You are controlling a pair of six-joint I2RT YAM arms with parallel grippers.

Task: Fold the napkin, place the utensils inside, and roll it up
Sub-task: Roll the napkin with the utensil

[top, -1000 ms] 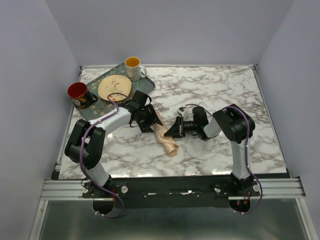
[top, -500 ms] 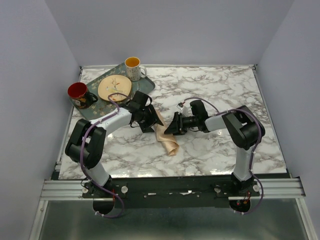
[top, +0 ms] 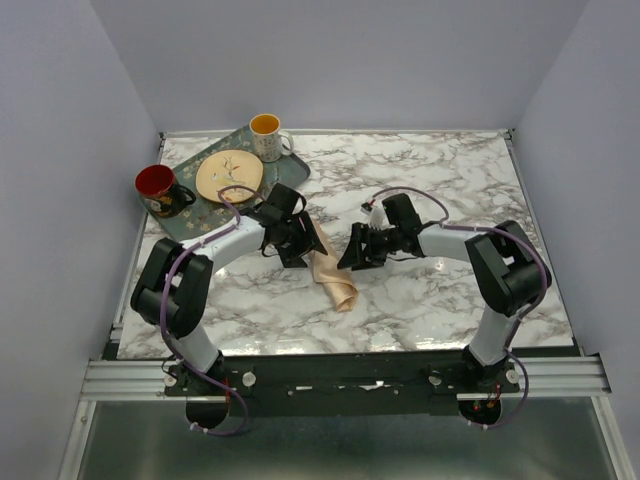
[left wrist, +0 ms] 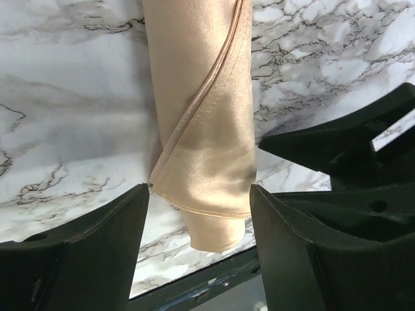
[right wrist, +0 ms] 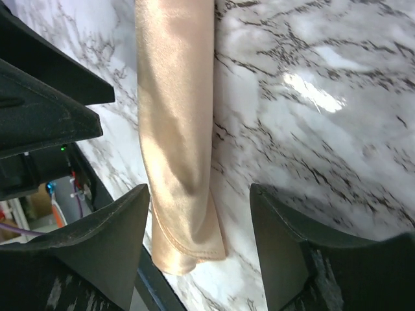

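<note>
Jaws of our right gripper [right wrist: 200, 189] stand apart astride the rolled napkin [right wrist: 174, 129] mid-frame; our left gripper [left wrist: 200, 188] straddles it too, and does not clamp it.

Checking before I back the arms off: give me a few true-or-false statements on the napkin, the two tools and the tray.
1. The napkin lies rolled into a tube on the marble table. True.
2. The right tool is clamped shut on the napkin. False: its jaws stand wide open.
3. The fingers of the left tool straddle one end of the napkin. True.
4. Cutlery lies loose on the table beside the roll. False: no utensil shows in any view.
5. The floral plate sits on bare marble. False: it is on the tray.
</note>
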